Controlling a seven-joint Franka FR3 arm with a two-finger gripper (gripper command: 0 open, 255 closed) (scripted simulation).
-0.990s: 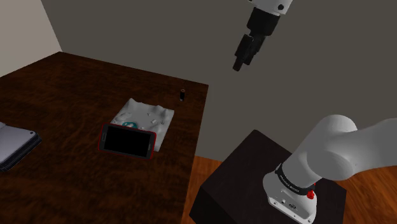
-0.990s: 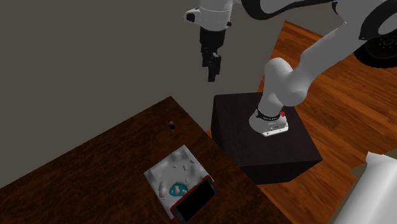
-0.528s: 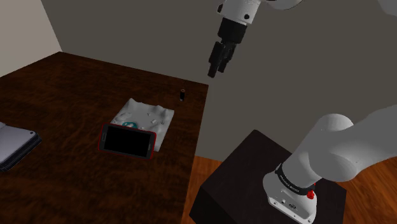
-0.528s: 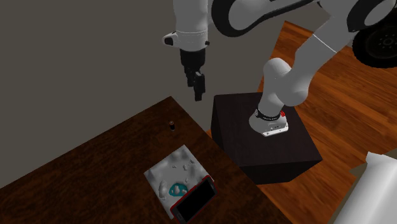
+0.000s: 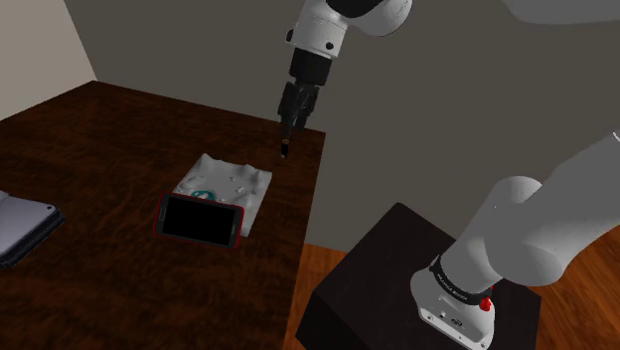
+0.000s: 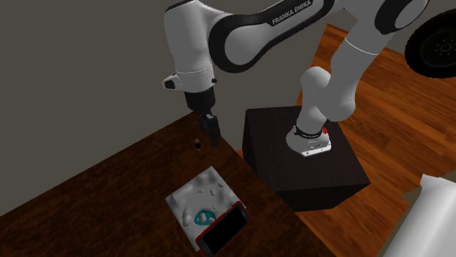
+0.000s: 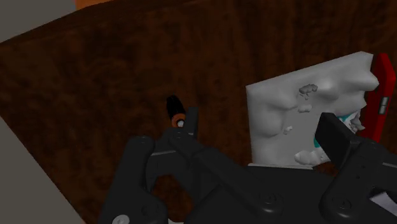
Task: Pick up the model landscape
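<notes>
The black gripper [image 5: 287,126] [image 6: 214,136] [image 7: 261,121] hangs with its fingers [image 7: 189,117] apart, nothing between them, touching nothing, just above and beside a small dark bottle [image 5: 284,150] [image 6: 196,144] [image 7: 174,106] that stands on the dark wood table [image 5: 99,139] [image 6: 109,190]. The white model landscape [image 5: 225,186] [image 6: 200,196] [image 7: 299,108] lies flat near that bottle, between it and a red-cased phone [image 5: 199,220] [image 6: 223,231] that touches the landscape's far side. The white arm [image 6: 241,36] reads "FRANKA EMIKA"

Model landscape [image 5: 227,182] on table [image 5: 99,139], phone [image 5: 199,219] overlapping 1 edge, small bottle [image 5: 284,151] near table edge, tool [image 5: 287,128] above it
</notes>
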